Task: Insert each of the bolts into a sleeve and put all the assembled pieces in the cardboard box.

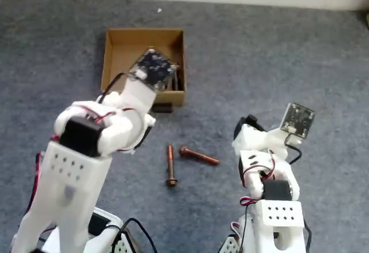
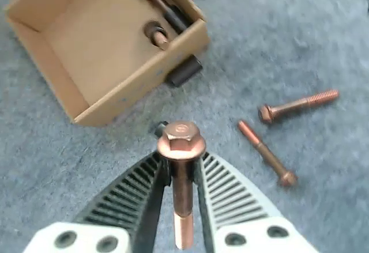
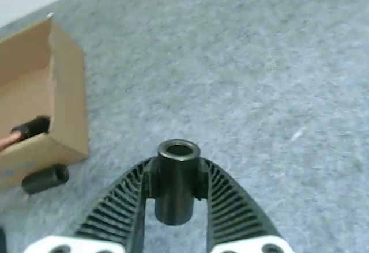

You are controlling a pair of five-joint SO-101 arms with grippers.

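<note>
1. Left hand (image 2: 182, 163): clenched on a copper bolt (image 2: 181, 189). The shaft runs across the fingers, with the hex head up toward the camera and the threaded end pointing down. In the high view this arm hangs over the near right corner of the box.
2. Cardboard box (image 1: 124, 48): upper left of centre in the high view, open-topped. Assembled pieces (image 2: 158, 34) lie against its right wall.
3. Loose sleeve (image 1: 162, 109): black, on its side on the grey bench (image 1: 259, 51), outside the box and just beside its near wall.
4. Loose bolts: one (image 1: 171, 165) lies up-and-down at frame centre, and the other (image 1: 199, 155) slants off to its right.
5. Right hand (image 3: 177, 172): grasping a black sleeve (image 3: 174, 189) with the open bore facing up toward the wrist camera. It is right of centre in the high view, well apart from the left hand.

Governing relation: the held bolt lies left of the held sleeve, across the loose bolts. As gripped, the thread points down, so it can likely enter the upward-facing bore without the bolt being turned around.
</note>
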